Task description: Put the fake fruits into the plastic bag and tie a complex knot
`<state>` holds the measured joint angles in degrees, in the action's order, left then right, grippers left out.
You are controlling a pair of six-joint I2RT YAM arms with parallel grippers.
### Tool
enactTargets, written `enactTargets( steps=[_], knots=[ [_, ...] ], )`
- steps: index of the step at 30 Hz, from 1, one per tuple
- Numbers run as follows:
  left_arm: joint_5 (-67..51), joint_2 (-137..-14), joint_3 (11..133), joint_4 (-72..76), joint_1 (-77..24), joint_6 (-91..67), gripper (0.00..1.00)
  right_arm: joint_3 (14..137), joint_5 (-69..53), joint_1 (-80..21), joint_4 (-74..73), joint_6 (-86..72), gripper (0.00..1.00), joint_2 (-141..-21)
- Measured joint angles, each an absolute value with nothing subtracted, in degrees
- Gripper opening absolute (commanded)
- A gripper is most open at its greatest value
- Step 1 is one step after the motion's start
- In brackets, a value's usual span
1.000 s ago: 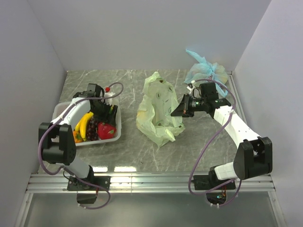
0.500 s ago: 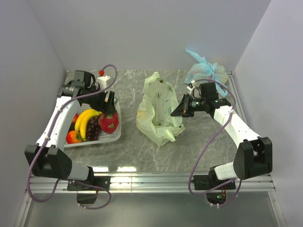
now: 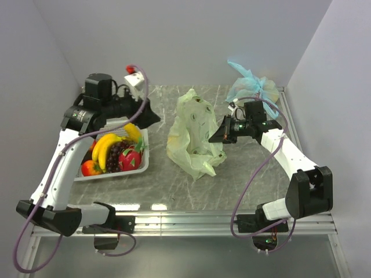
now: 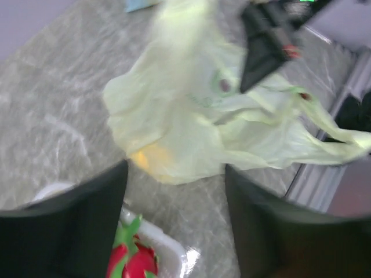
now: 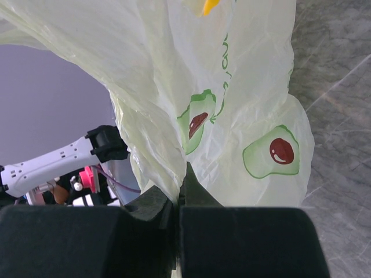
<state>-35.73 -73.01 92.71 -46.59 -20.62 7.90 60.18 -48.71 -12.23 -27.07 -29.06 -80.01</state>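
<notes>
The pale yellow-green plastic bag (image 3: 194, 136) lies crumpled at mid-table, printed with avocado marks. My right gripper (image 3: 217, 135) is shut on its right edge and holds the film up; the pinch shows in the right wrist view (image 5: 179, 194). A yellow piece (image 4: 148, 156) shows through the bag's film. My left gripper (image 3: 152, 117) is open and empty, raised above the basket's right side and pointing at the bag (image 4: 197, 116). The fake fruits sit in the white basket (image 3: 142, 165): bananas (image 3: 103, 149), grapes (image 3: 114, 156), dragon fruit (image 3: 130, 159), apple (image 3: 88, 168). No knot shows on this bag.
A light blue tied bag (image 3: 252, 87) sits at the back right corner behind my right arm. Grey walls close in on three sides. The basket's rim (image 4: 168, 243) and the dragon fruit (image 4: 130, 260) lie well below my left fingers.
My left arm has lifted out of the basket and swung up and right toward the bag, jaws open. The right gripper and the bag have not moved.
</notes>
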Motion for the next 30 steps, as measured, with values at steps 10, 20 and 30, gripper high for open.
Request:
enactTargets(
  steps=[10,20,30],
  knots=[
    [-34.13,-66.46,73.47,-56.90,-2.39,22.17,0.87,60.45,-48.73,-12.23,-27.20,-28.64,0.00,-80.07],
    [-34.26,-70.54,63.94,-56.40,-2.48,35.46,0.77,60.60,-48.71,-12.25,-27.46,-28.49,0.00,-80.51],
    [-36.69,-77.49,62.00,-48.23,-2.46,41.41,0.53,60.77,-48.69,-12.25,-27.92,-28.01,0.00,-80.51]
  ],
)
